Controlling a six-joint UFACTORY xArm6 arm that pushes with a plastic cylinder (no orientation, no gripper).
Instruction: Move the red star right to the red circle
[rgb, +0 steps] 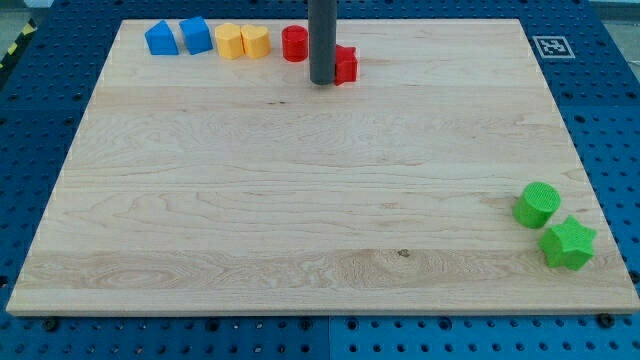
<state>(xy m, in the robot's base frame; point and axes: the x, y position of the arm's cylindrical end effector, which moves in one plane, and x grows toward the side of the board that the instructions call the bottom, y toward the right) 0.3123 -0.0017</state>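
From my station I saw my tip (323, 81) resting on the wooden board (300, 220) near the view's top edge, just left of centre. The rod carried no claw, so there was nothing to spread or press together; it was a plain dark shaft ending on the wood. The red star (346, 65) sat immediately at the view's right of my tip, touching it or very nearly so, with part of the block hidden behind the rod, so I could only suppose its shape from what showed. The red circle (294, 44) lay just to the view's left of the rod, a little nearer the top edge, so my tip stood between the two red blocks. Further left along the same edge were a yellow heart (256, 42) and a yellow block (230, 42) side by side, then a blue block (196, 35) and another blue block (160, 39). Well apart from all of these, at the view's lower right, a green cylinder (537, 204) stood just above a green star (567, 243), the two close together. A small printed marker (551, 46) sat on the blue surface just right of the board's top right corner.
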